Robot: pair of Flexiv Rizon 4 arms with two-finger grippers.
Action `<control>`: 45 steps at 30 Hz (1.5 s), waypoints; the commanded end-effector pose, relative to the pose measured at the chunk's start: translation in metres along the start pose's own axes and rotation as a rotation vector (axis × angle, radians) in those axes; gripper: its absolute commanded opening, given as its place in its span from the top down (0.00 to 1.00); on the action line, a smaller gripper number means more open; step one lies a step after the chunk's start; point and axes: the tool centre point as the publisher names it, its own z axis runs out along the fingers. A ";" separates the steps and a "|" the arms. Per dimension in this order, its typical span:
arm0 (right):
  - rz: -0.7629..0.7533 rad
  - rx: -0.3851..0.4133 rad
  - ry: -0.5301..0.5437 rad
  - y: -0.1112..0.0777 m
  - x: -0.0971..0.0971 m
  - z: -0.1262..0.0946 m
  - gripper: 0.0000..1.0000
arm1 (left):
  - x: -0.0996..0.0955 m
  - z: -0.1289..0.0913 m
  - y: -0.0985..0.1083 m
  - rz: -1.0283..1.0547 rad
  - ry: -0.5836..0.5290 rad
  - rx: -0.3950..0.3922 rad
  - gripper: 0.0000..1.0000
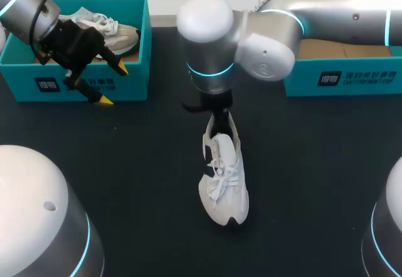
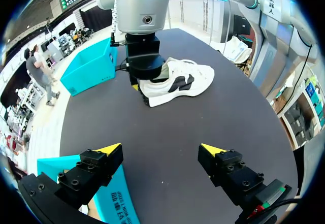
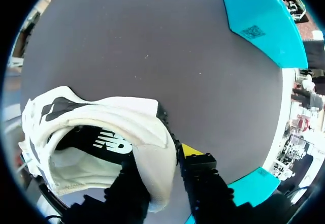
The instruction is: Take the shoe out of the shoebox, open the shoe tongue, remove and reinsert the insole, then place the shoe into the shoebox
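1. A white lace-up sneaker with black side patches (image 1: 224, 179) is out on the black table top (image 1: 314, 183), roughly at its middle, upright, toe towards the near edge and heel towards the far side.
2. My right gripper (image 3: 161, 167) comes down on the heel from above. One finger is inside the shoe opening and the yellow-tipped one is outside, so the pair is clamped on the padded heel wall.
3. Through the opening, the right wrist view shows a dark insole (image 3: 104, 141) lying in the shoe's bed.
4. The toe rests on the table (I cannot tell if the heel is lifted).
5. In the left wrist view the same sneaker (image 2: 180, 82) lies ahead of my left arm's fingers, with the right gripper (image 2: 146, 84) at its heel end.
6. My left gripper (image 1: 113, 85) hangs over the front wall of the teal cardboard shoebox on the left (image 1: 135, 51). Its fingers are spread wide and grip nothing, well apart from the sneaker.
7. That box holds a second sneaker, beige and grey with white laces (image 1: 107, 29).
8. A second teal cardboard box (image 1: 352, 76) with a brown inside stands at the far right of the table, behind the right arm
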 end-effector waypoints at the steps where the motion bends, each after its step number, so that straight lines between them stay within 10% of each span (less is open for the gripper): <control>1: 0.017 0.006 -0.015 0.003 0.001 -0.005 1.00 | 0.001 0.000 0.000 0.000 0.000 -0.003 0.00; 23: -0.047 -0.078 -0.102 -0.037 -0.051 -0.193 1.00 | 0.001 0.000 0.000 0.000 0.000 -0.003 0.00; 45: -0.008 -0.034 -0.203 -0.049 -0.074 -0.205 1.00 | 0.001 0.000 0.000 0.000 0.000 -0.003 0.00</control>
